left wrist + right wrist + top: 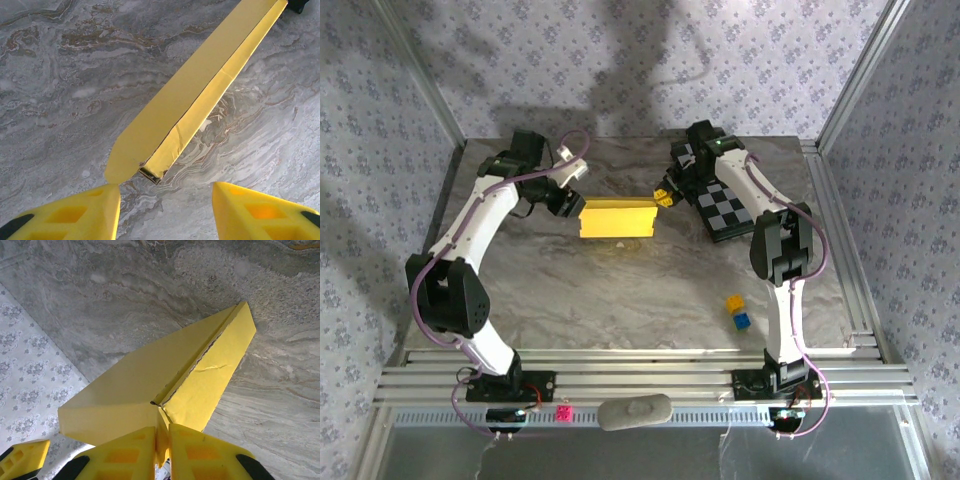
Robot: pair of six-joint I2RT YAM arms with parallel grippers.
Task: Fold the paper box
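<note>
Yellow paper box (616, 217) was held above table (620, 300), right gripper (162, 432) pinched its end flap, left gripper (166, 189) gaped at other end

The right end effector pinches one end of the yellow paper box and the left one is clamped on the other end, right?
No. The right end effector does pinch one end of the paper box, but the left end effector is open at the other end; the left wrist view shows its fingers spread apart.

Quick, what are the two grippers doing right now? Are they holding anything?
Left gripper: open, holding nothing.
Right gripper: closed on a flap of the paper box.
</note>
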